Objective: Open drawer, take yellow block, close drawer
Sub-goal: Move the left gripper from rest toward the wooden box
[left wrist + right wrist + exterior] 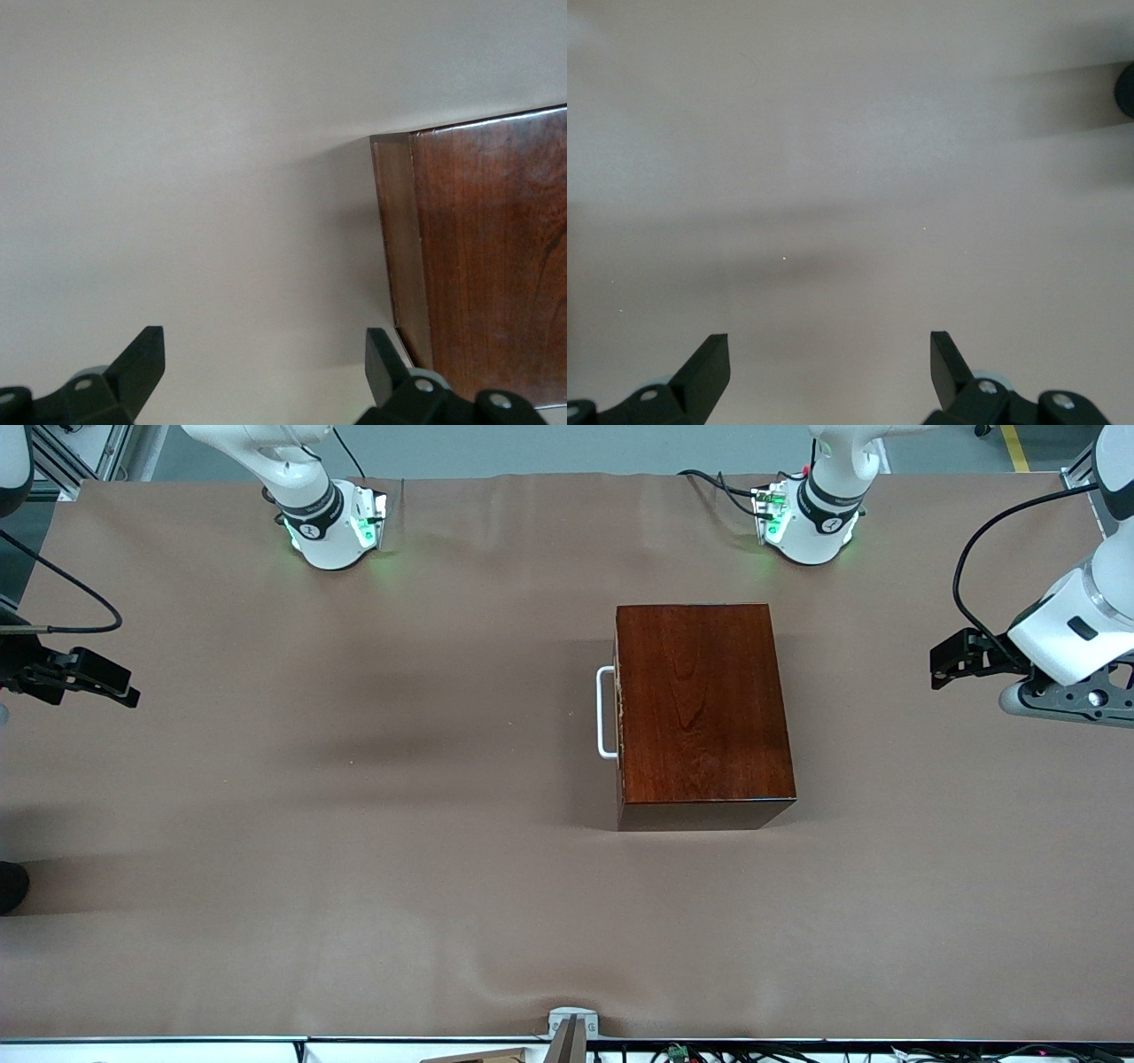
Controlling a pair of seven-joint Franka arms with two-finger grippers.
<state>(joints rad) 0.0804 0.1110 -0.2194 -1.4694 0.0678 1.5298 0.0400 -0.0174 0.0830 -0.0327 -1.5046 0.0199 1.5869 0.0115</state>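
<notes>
Worktop [354, 868]: I see one wide brown surface, with the arm bases along the edge farthest from the front camera.

Wooden box [700, 708]: I've got the dark reddish-brown box sitting flat, nearer the left arm's end than the right arm's. Its glossy top shows in the left wrist view too [496, 266].

Drawer [620, 713]: shut, as I read it; only a thin pale edge shows on the box face that looks toward the right arm's end.

Handle [605, 713]: white U-shaped bar on the drawer front, well apart from both end effectors.

Yellow block: I can't see it anywhere.

Left arm: waiting, wrist raised at its own end of the worktop.

Left end effector [266, 354]: over bare worktop just beside the box, on the side away from the handle; I see its fingers [146, 354] standing apart, holding nothing.

Right arm: still, wrist raised at its end.

Right end effector [829, 356]: over bare worktop, well apart from the box; fingers [709, 359] spread wide, empty.
</notes>
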